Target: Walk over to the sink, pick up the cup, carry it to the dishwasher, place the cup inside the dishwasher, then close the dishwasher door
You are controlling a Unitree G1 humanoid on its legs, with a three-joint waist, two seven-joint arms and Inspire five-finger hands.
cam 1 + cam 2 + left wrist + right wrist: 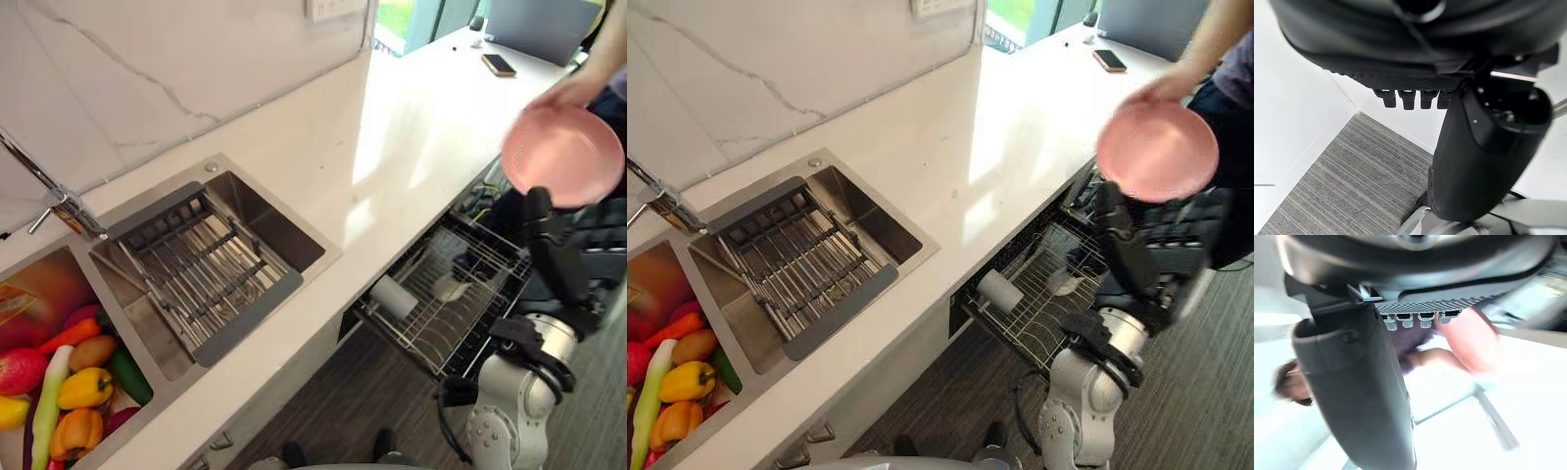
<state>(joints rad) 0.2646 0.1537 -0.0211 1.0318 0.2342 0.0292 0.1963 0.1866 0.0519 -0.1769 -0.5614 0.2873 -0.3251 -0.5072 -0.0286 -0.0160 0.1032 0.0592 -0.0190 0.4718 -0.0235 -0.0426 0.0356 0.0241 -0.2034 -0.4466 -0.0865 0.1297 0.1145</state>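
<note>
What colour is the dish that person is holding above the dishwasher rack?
Pink. The dish shows best in the right eye view.

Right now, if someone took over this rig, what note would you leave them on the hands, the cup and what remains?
Left hand: open, empty, over the floor.
Right hand: open, empty, raised by the pulled-out dishwasher rack, just below a pink dish held by a person's hand.
Cup: lies on its side in the rack, at the end nearer the sink.
Done: the cup is in the dishwasher.
Left: push the rack in and close the door. Probably wait until the person's dish is out of the way.
</note>
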